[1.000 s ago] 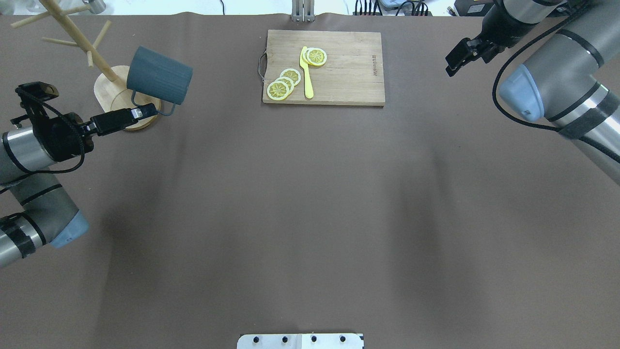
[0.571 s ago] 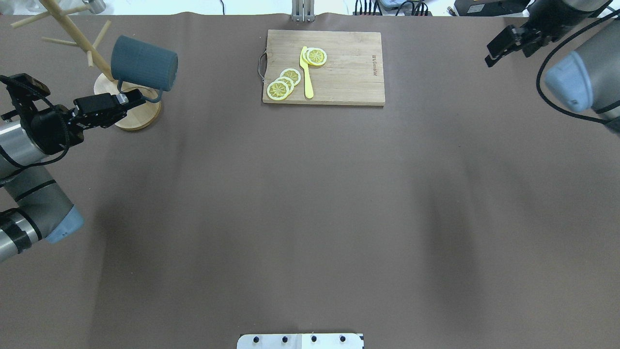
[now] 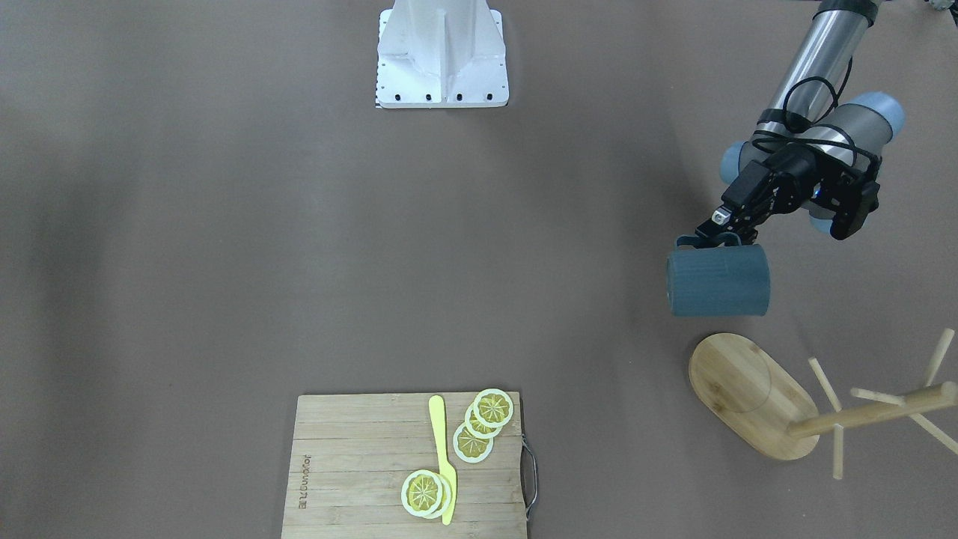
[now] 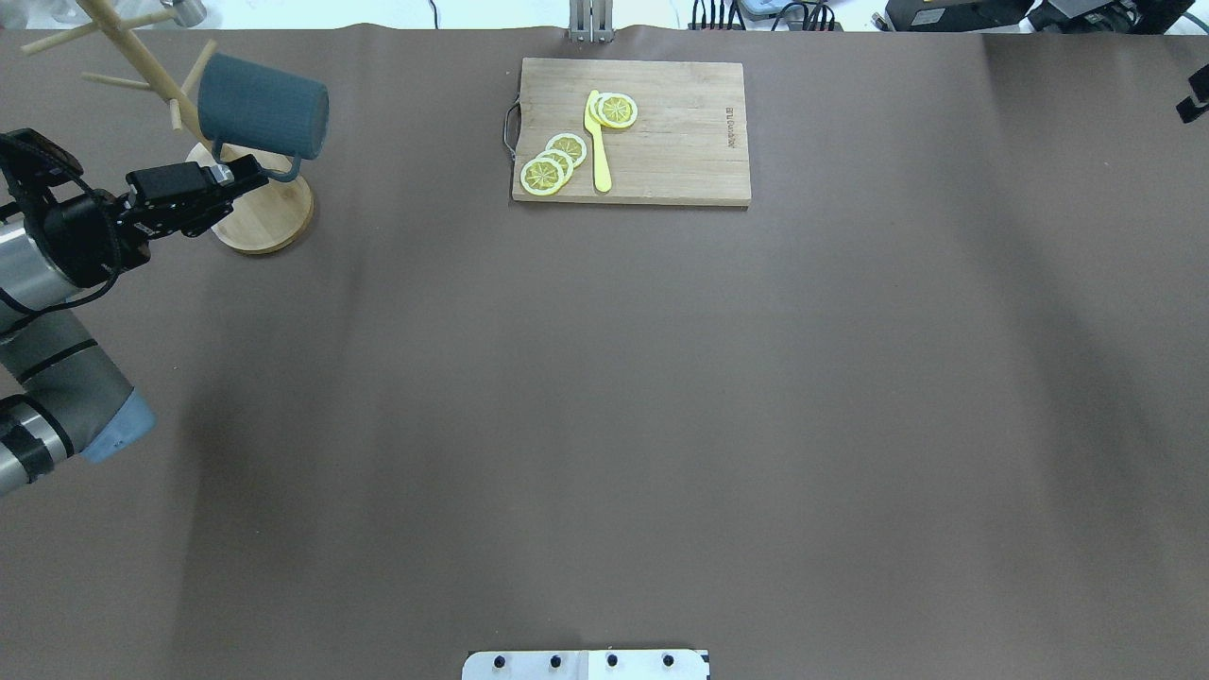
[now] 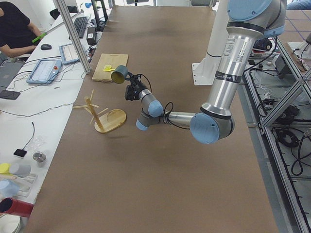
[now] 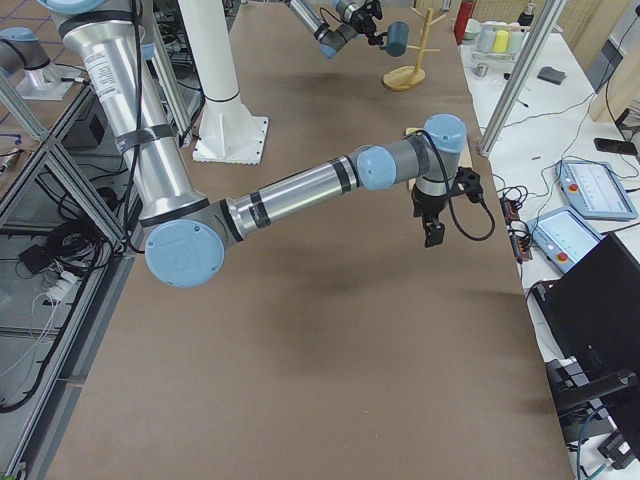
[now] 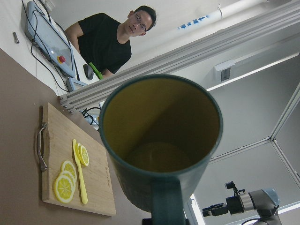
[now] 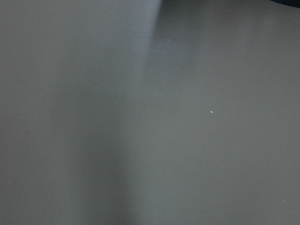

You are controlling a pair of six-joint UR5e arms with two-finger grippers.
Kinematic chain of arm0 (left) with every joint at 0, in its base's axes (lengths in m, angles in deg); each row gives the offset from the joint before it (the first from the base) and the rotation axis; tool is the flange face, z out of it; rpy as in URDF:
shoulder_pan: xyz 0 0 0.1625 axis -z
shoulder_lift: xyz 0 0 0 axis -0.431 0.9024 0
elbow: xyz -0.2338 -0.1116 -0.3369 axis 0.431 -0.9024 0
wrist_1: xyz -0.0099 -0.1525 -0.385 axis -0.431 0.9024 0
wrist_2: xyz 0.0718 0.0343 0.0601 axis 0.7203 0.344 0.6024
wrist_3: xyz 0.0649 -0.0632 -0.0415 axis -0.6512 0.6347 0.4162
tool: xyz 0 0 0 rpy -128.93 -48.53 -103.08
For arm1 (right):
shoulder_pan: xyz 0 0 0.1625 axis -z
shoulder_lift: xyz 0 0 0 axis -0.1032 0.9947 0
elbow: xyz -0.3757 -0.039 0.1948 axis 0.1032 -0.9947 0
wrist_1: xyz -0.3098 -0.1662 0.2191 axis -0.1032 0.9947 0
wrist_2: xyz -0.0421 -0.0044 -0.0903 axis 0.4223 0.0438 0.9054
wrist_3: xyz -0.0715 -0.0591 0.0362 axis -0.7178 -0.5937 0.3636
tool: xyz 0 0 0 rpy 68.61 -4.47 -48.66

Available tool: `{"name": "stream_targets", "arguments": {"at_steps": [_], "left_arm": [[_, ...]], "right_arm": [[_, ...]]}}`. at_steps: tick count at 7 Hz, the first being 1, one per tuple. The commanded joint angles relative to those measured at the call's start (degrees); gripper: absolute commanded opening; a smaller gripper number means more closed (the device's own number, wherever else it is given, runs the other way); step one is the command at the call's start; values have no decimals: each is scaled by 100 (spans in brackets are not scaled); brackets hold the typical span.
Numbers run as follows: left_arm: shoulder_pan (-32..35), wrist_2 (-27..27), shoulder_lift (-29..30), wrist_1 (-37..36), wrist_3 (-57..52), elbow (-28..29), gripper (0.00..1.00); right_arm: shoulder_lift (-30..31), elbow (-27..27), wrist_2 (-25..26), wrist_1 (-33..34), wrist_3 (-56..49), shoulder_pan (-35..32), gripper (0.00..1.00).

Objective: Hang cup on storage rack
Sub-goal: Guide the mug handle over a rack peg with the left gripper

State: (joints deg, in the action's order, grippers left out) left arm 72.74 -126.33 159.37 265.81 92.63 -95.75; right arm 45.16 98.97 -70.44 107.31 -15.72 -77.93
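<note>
Cup [image 4: 263, 106] held on its side in the air by its loop handle, on which the left gripper [image 4: 247, 176] is clamped, close beside the mug tree [image 4: 264, 215] and on none of its pegs; the right gripper [image 6: 432, 236] is empty, though whether it is open or closed cannot be told

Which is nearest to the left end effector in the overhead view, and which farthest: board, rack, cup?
1. Cup: held by its handle in the left end effector.
2. Rack: its base lies just beside, at the view's left.
3. Board: well off to the right, near the far edge.
</note>
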Motion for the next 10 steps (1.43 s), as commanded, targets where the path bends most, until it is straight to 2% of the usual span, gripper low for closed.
{"name": "stream_targets", "arguments": {"at_steps": [1, 4, 6, 10], "left_arm": [[-1, 86, 143, -9, 154, 210, 0], [95, 95, 266, -79, 787, 307, 0], [340, 78, 433, -106, 980, 613, 0], [753, 78, 530, -123, 2444, 861, 0]], "right_arm": [[138, -88, 163, 618, -470, -359, 100], [472, -71, 129, 559, -471, -456, 100], [673, 113, 32, 559, -471, -562, 100], [744, 368, -223, 629, -453, -729, 100]]}}
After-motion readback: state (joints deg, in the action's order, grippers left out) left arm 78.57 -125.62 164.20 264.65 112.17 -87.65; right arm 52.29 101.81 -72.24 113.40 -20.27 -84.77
